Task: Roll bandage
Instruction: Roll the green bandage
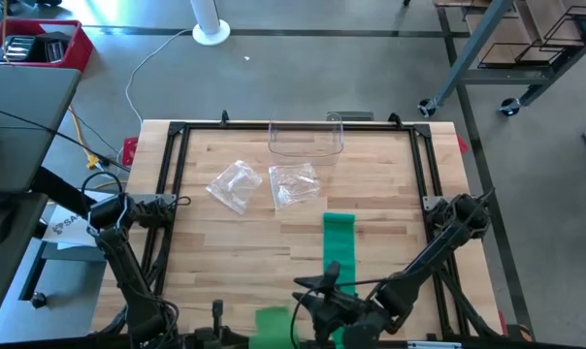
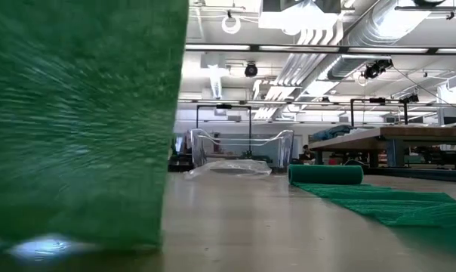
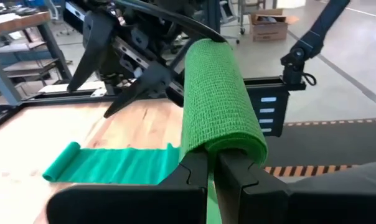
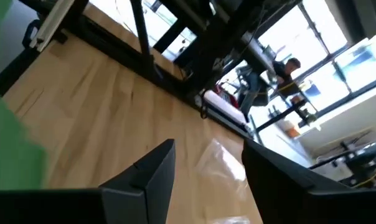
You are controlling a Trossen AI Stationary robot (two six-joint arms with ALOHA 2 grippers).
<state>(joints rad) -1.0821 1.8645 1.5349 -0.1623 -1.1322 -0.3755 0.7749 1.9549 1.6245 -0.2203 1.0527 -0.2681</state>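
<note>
A green bandage runs as a flat strip (image 1: 338, 242) down the table's right half, with a small rolled far end (image 2: 326, 174). Another, lighter green bandage is wound into a thick roll (image 3: 219, 93), held up off the table near the front edge by my left gripper (image 3: 210, 165), which is shut on it. My right gripper (image 3: 122, 74) stands open just past the roll's far end. Its fingers (image 4: 150, 168) have nothing between them in the right wrist view. My left gripper pinches the near end of the roll (image 3: 228, 148) between its two fingers. The fingers come nearly level and lie along the roll, which sticks out past their ends. The roll is lifted clear, and the strip lies apart from it on the table.
A clear plastic tub (image 1: 306, 141) stands at the far edge, with two crumpled clear plastic bags (image 1: 235, 184) (image 1: 295, 184) in front of it. A black frame (image 1: 177, 174) runs around the wooden tabletop. Bare wood lies on the table's left half.
</note>
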